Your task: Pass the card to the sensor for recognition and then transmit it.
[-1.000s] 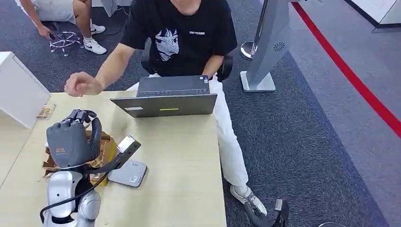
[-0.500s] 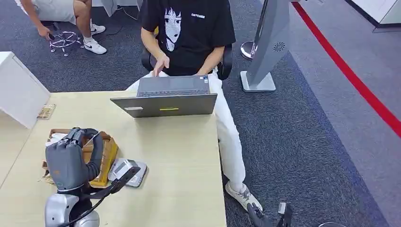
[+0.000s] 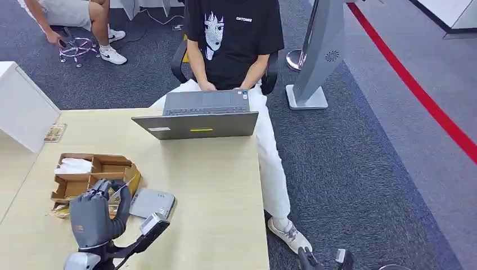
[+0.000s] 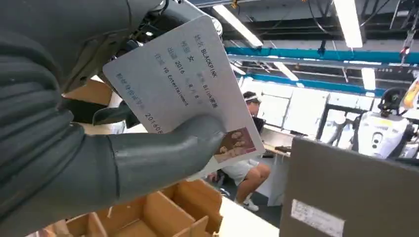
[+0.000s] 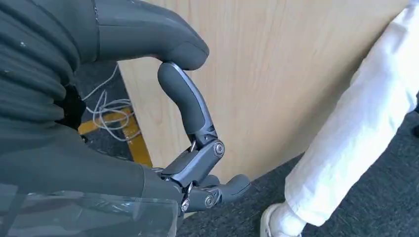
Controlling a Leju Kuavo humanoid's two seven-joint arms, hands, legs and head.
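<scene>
The card [image 4: 183, 89] is pinched between thumb and fingers of the left hand [image 3: 97, 216], raised above the bench [image 3: 214, 185] just beside the grey sensor [image 3: 152, 203]. The right hand [image 5: 197, 148] is curled in on nothing beside the bench edge.

box [image 3: 95, 171] left of sensor [image 3: 152, 203] | laptop [image 3: 197, 118] behind both | all on table [image 3: 219, 191]

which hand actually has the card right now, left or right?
The left hand: its thumb presses the white card against its fingers. The right hand hangs beside the table edge, fingers curled in with nothing in them.
</scene>
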